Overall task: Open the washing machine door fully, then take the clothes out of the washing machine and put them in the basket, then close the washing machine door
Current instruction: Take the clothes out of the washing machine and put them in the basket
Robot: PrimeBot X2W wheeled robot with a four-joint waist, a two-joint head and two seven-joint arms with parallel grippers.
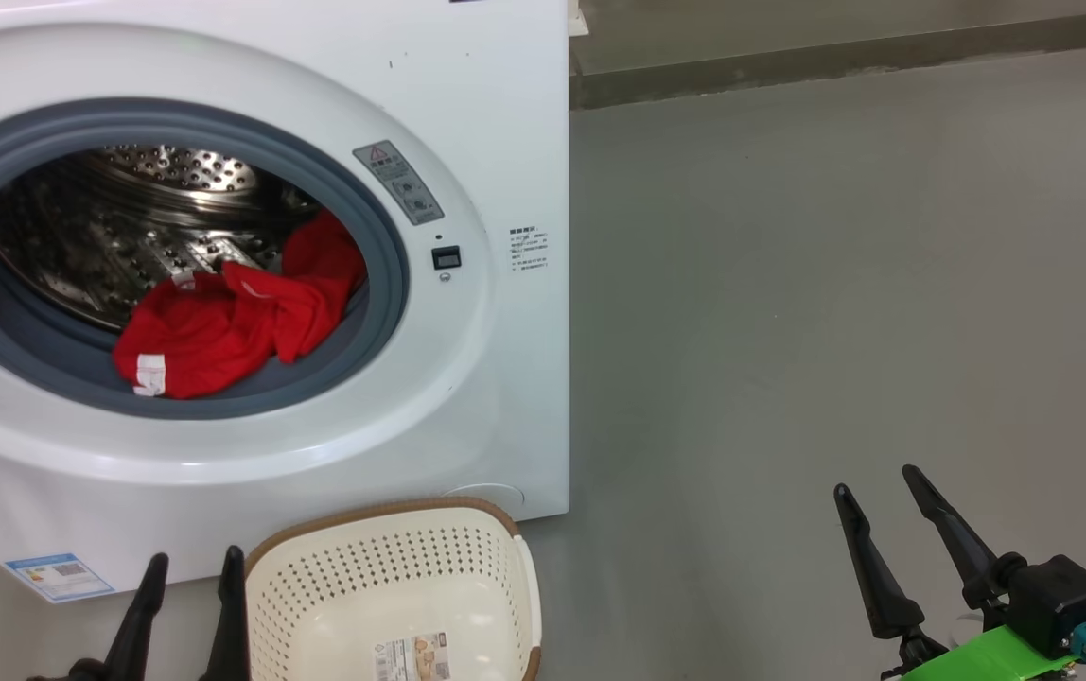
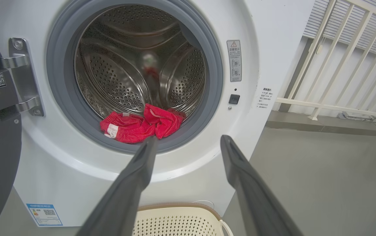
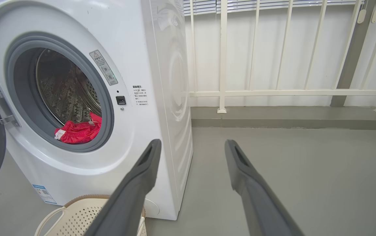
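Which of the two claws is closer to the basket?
The left gripper, just beside the basket; the right gripper hangs far off over the floor.

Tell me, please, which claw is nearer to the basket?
Left. The left claw sits just left of the basket; the right claw is well off to its right.

A smooth grey floor [image 1: 836,284] reaches a low grey kerb [image 1: 836,66] that runs along its far edge. On that kerb stands a white railing [image 3: 273,92] of upright bars joined by one horizontal rail, with a white wall [image 3: 240,49] close behind it. Slatted white blinds [image 3: 270,2] hang at the top of the wall, and two pale cord pulls [image 3: 360,15] dangle beside a dark grey post [image 3: 348,62].
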